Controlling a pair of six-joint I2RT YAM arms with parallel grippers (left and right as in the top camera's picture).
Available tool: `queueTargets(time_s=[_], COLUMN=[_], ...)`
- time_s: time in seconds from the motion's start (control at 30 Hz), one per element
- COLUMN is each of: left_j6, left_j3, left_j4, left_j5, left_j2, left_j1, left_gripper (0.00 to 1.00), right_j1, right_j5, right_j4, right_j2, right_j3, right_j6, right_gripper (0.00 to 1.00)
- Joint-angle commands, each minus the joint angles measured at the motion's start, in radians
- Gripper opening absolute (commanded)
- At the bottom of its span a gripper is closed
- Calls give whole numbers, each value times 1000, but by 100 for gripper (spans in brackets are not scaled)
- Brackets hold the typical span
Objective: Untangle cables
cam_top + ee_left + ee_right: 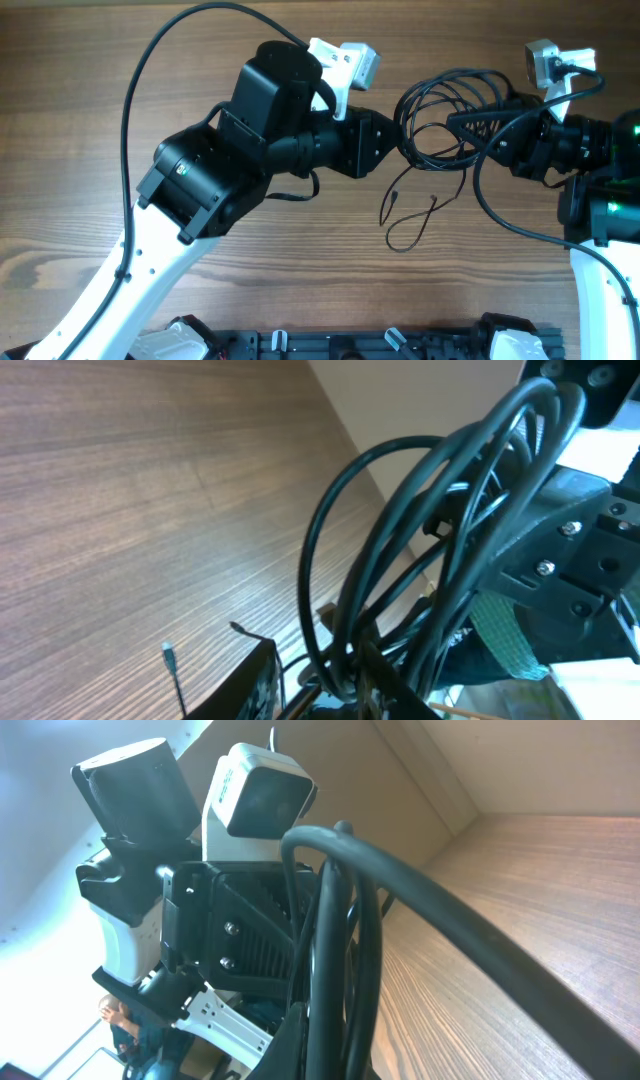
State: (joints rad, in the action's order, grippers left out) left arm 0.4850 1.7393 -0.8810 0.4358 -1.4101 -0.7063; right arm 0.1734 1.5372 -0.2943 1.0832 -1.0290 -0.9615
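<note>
Cables [445,115] stretch sideways between right jaws, clamped on them, and left jaws, grip unclear.

The cables [470,550] are black; the table [80,60] is brown with fine wood grain.

Black cables [335,940] fill the middle of the frame. Several strands rise side by side from the bottom edge and bend over at the top, and one runs out of focus down to the lower right. Just behind them stands the left arm's black housing [235,935], two screws showing on its face, with a white camera [255,795] on top and a dark box [135,785] beside that. A wood-grain table [530,870] stretches to the right, meeting a plain beige wall [410,760].
</note>
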Motion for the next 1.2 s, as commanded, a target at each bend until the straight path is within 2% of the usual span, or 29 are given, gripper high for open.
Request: queueTargets(time_s=[0.0, 0.27, 0.4, 0.67, 0.93, 1.07, 1.17], left_j6=[3, 26, 48, 55, 55, 55, 55], left_j3=[9, 9, 9, 9, 9, 9, 9], left_j4=[6, 6, 7, 15, 45, 45, 45], left_j5=[28, 76, 76, 76, 76, 76, 77], left_j2=[-10, -10, -10, -10, -10, -18, -26], left_j1=[-3, -3, -3, -3, -3, -3, -3], left_gripper=[24, 21, 25, 24, 20, 26, 40], right_j1=[1, 1, 1, 1, 1, 1, 1], right_j5=[3, -33, -37, -31, -18, -17, -18], right_j4=[-9, -8, -8, -9, -35, -95, -114], right_j2=[7, 7, 7, 7, 7, 7, 7], right_j3=[-10, -10, -10, -10, -10, -10, -10], right_j6=[0, -11, -11, -16, -125, -192, -215], right_gripper=[4, 4, 4, 4, 4, 4, 4])
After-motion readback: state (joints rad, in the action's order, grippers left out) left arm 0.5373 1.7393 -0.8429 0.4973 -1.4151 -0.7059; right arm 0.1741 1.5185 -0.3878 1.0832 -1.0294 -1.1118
